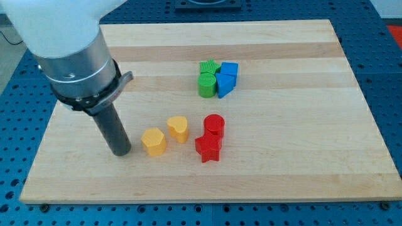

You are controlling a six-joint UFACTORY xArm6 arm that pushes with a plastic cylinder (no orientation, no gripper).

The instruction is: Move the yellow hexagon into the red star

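Eight blocks lie on the wooden counter (301, 157): two yellow, two red, two green, two blue. The yellow hexagon (154, 141) sits low and left of centre, a squat six-sided piece with a flat top, and the yellow heart (178, 129) stands just beside it up and to the view's right. Further right, the red star (208, 148) touches the red cylinder (214, 125) directly above it. Only a bare strip of counter lies between hexagon and star; the heart stands just above that line. Well apart, toward the view's top, the green cylinder (206, 85), a ridged green block (208, 66), a blue triangular block (225, 86) and a blue cube (230, 69) huddle together, touching. The arm carries no pincer, only a rod; my tip (120, 151) rests just left of the hexagon, a narrow gap showing between them.
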